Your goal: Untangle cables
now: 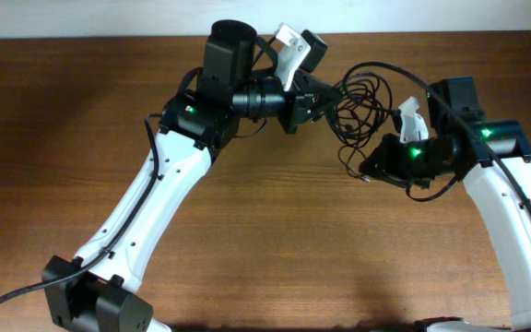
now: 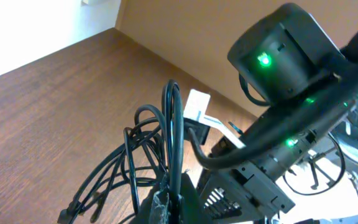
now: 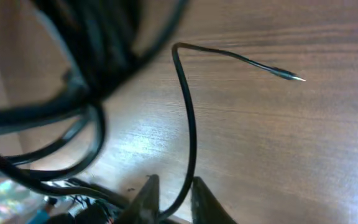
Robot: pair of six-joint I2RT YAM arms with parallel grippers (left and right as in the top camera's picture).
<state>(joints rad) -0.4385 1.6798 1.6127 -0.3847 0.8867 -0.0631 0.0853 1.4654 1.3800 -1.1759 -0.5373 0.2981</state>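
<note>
By my reckoning the job was barely begun. The cables (image 1: 362,100) sat as one loose snarl between my two arms, over the far middle of the wooden table (image 1: 275,231). Their loops crossed each other, and I could not tell whether they rested on the wood or hung clear of it. The only gain was one thin cord (image 3: 188,124) drawn out of the mass, its silver-tipped plug (image 3: 293,77) reaching over bare wood apart from the rest. Everything else was left to do: the loops had to be parted and each cord laid out separately.

My left gripper (image 1: 325,100) was closed on the bundle. In the left wrist view the cords rose from between its taped fingers (image 2: 157,208), and one tall loop stood up from the grip. My right gripper (image 3: 173,200) had the single cord running down between its jaws. They showed a narrow gap at the tips, and I could not tell whether they pinched the cord lower down.

The overhead view gave the whole layout, both arms with the snarl between them, but not how either gripper held. The left wrist view showed how thick the held bundle was, with small plug ends dangling low on its left. Only the right wrist view showed the freed plug clearly. There the rest of the tangle was a dark blur near the lens.
</note>
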